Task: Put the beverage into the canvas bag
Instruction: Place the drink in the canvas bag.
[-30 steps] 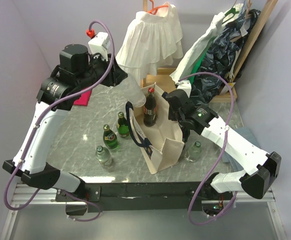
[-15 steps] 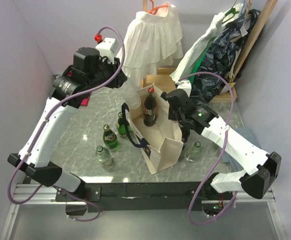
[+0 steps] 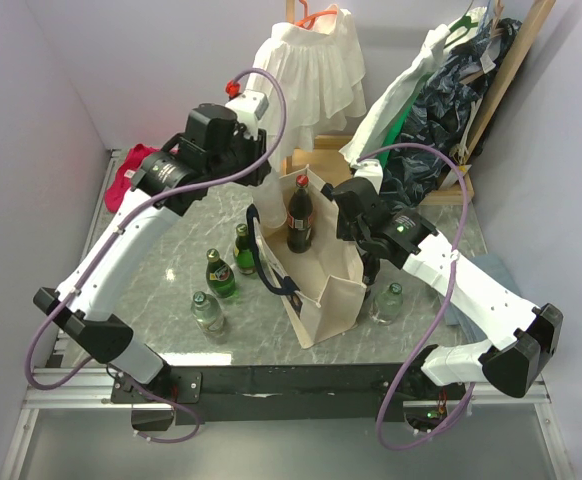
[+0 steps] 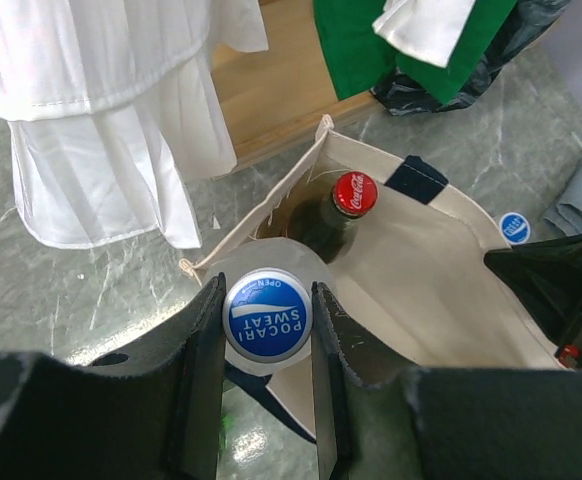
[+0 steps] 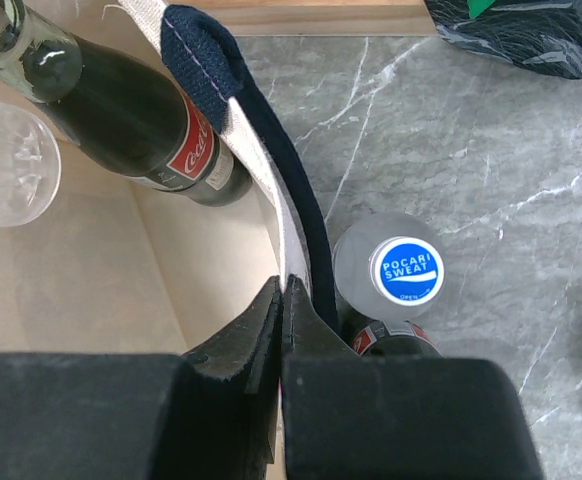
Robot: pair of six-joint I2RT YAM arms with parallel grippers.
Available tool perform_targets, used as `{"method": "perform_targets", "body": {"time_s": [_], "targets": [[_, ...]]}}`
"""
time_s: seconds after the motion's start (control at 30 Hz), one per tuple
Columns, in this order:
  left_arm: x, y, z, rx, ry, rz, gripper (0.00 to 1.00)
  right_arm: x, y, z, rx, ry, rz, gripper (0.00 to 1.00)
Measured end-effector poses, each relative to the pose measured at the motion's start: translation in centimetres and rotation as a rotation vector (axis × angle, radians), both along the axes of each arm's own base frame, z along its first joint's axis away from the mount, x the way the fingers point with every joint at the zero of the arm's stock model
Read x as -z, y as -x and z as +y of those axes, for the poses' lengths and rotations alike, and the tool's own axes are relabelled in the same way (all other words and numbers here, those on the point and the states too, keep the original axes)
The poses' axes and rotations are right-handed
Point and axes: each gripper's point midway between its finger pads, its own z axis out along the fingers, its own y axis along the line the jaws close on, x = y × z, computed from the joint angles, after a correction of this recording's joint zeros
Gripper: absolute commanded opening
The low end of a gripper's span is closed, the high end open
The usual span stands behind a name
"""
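Note:
The cream canvas bag (image 3: 333, 300) stands open mid-table with navy handles (image 5: 271, 130); a cola bottle (image 4: 353, 193) stands inside at the back. My left gripper (image 4: 266, 300) is shut on a clear beverage bottle by its blue Pocari Sweat cap (image 4: 266, 314). It holds the bottle upright over the bag's left rim, next to the cola bottle. The bottle's clear body (image 5: 6, 160) shows inside the bag's mouth in the right wrist view. My right gripper (image 5: 284, 285) is shut on the bag's right rim (image 5: 289, 230), pinching the canvas.
Two green bottles (image 3: 219, 275) (image 3: 243, 250) and a clear one (image 3: 208, 312) stand left of the bag. Another Pocari bottle (image 5: 406, 270) stands just outside its right wall. A white ruffled garment (image 3: 306, 75) and piled clothes (image 3: 441, 90) hang behind.
My left arm has swung to the right with the clear bottle, lowering it and bringing it more upright at the bag's left rim. The right arm and the bag have stayed still.

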Motion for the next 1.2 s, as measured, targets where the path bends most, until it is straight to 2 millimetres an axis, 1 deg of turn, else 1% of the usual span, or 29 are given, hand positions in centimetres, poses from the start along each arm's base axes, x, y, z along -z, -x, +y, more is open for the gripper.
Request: {"method": "perform_targets", "body": {"time_s": [0.2,0.33,0.47,0.67,0.8,0.93,1.2], "targets": [[1.4,-0.6,-0.7,-0.016,-0.042,0.013,0.01,0.0,0.0,0.0,0.000,0.001,0.001,0.00],[2.6,-0.9,-1.5,-0.017,-0.071,0.027,0.01,-0.1,0.0,0.0,-0.001,0.000,0.002,0.00],[4.3,-0.8,-2.2,-0.011,-0.096,0.047,0.01,-0.1,0.1,0.1,-0.004,-0.003,0.004,0.00],[7.0,-0.9,-2.3,-0.019,-0.131,0.081,0.01,-0.1,0.1,0.1,-0.005,-0.003,0.004,0.00],[8.1,-1.2,-2.4,-0.029,-0.135,0.086,0.01,-0.1,0.1,0.1,-0.006,-0.003,0.004,0.00],[8.8,-1.5,-2.5,-0.040,-0.134,0.085,0.01,-0.1,0.1,0.2,-0.009,-0.006,0.005,0.00],[9.5,-2.1,-2.8,-0.071,-0.105,0.082,0.01,0.0,0.1,0.3,-0.012,-0.011,0.007,0.00]]}}
